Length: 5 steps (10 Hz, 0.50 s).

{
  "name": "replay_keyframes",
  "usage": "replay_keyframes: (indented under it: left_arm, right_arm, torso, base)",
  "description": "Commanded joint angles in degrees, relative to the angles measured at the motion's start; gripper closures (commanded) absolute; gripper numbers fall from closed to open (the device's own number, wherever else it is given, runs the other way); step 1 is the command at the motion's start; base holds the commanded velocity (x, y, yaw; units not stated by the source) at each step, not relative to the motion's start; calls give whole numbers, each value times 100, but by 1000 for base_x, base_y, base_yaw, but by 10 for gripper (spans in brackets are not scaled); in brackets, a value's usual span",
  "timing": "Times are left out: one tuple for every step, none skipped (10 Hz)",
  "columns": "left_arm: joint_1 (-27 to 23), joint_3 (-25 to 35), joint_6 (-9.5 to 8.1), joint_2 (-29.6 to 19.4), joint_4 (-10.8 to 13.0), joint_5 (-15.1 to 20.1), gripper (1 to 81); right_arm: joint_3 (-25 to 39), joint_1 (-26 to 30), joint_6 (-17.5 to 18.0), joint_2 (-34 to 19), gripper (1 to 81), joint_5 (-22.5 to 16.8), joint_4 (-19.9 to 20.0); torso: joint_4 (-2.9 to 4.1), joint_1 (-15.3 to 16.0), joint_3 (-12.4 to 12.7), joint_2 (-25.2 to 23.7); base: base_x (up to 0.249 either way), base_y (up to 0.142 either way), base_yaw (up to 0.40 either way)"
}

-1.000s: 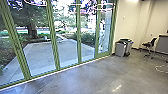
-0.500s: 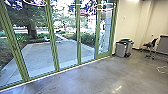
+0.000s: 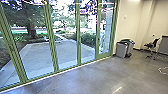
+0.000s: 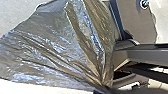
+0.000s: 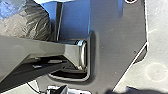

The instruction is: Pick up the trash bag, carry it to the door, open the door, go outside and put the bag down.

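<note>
Grey floor [image 3: 82, 80], trash bag [image 4: 50, 50] in tight folds at the left tool [image 4: 102, 90].

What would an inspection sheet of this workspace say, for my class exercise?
Surface: grey indoor floor with light glints.
Job's things: trash bag, folds drawn together near the left hand; green-framed glass panels.
Clutter: bins by the wall; chair farther right.
Hands: left shut on the trash bag; right open or shut, cannot tell.
Cables: pale loop on the floor, probably a cable.
Surroundings: paved yard and tree beyond the glass.
</note>
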Motion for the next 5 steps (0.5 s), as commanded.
replay_keyframes:
  left_arm:
    - [-317,5,22,-21,38,360,811]
    - [-309,5,22,-21,38,360,811]
    - [-309,5,22,-21,38,360,811]
    - [-309,5,22,-21,38,360,811]
    - [-309,5,22,-21,38,360,811]
  right_arm:
    - [32,269,-39,50,10,-336,29]
    - [32,277,-47,50,10,-336,29]
    - [32,277,-39,50,10,-336,29]
    - [23,277,-47,50,10,-336,29]
    - [23,277,-47,50,10,-336,29]
  torso:
    - [0,0,0,0]
    - [0,0,0,0]
    - [0,0,0,0]
    - [0,-2,0,0]
    - [0,-4,0,-2]
  base:
    - [144,0,0]
    - [147,0,0]
    - [151,-66,0]
    - [153,-70,0]
    - [154,-71,0]
